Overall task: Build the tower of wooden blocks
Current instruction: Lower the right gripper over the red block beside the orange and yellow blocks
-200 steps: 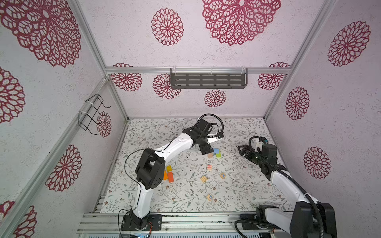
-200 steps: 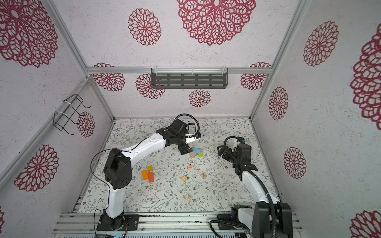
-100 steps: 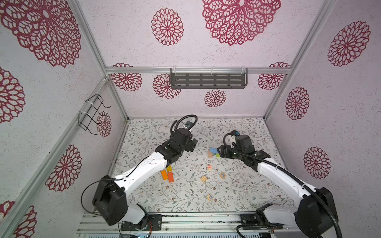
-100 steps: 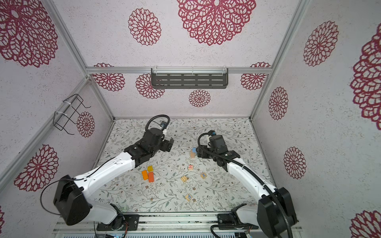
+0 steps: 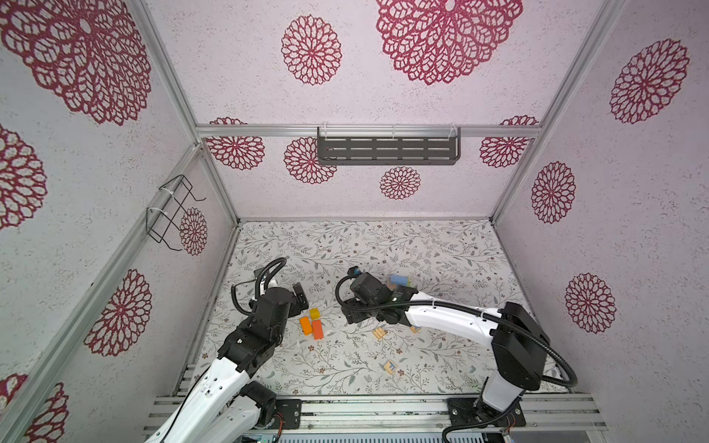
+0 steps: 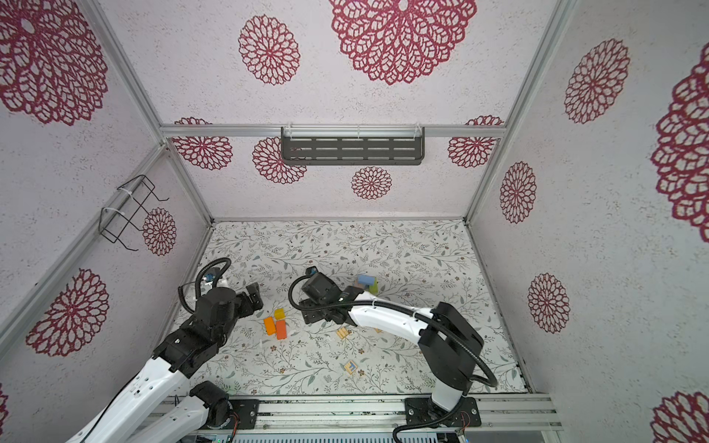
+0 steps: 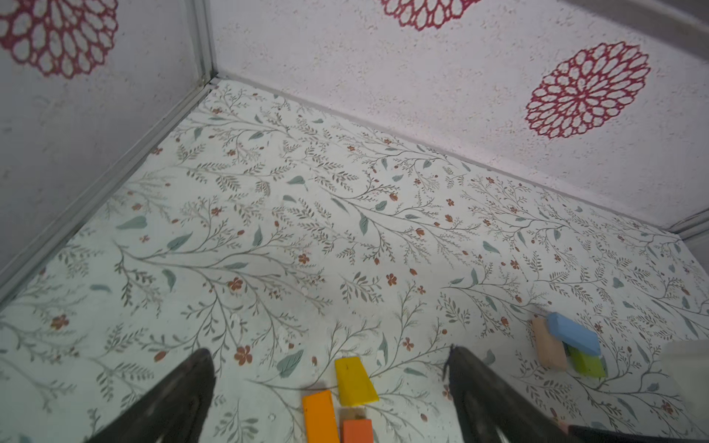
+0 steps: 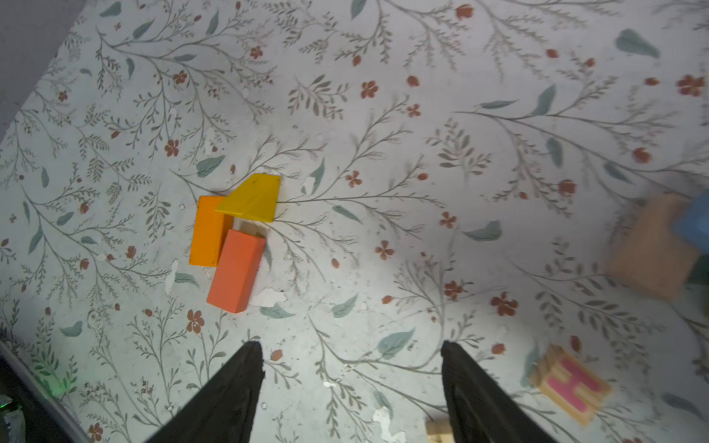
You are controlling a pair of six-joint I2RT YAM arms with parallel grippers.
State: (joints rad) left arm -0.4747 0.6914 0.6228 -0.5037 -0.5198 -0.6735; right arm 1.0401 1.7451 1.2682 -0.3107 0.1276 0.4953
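The tower (image 5: 399,280) (image 6: 365,280) is a low stack right of centre. In the left wrist view its blue block (image 7: 573,337) lies across a tan bar (image 7: 549,349) and a lime block (image 7: 587,362). A yellow block (image 5: 314,313) (image 8: 253,197) and two orange blocks (image 5: 305,325) (image 8: 236,270) lie together left of centre. My left gripper (image 5: 299,297) (image 7: 330,354) stands open and empty just behind them. My right gripper (image 5: 355,314) (image 8: 351,345) hovers open and empty over bare mat, to their right in both top views.
Letter cubes lie loose on the floral mat: one (image 5: 380,333) (image 8: 571,383) with a pink H close to my right forearm, another (image 5: 391,367) nearer the front rail. A dark shelf (image 5: 387,150) hangs on the back wall and a wire rack (image 5: 172,211) on the left wall.
My left arm has pulled back from the tower to the left side. My right arm has swung from the right wall across to the middle, and its jaws have narrowed a little.
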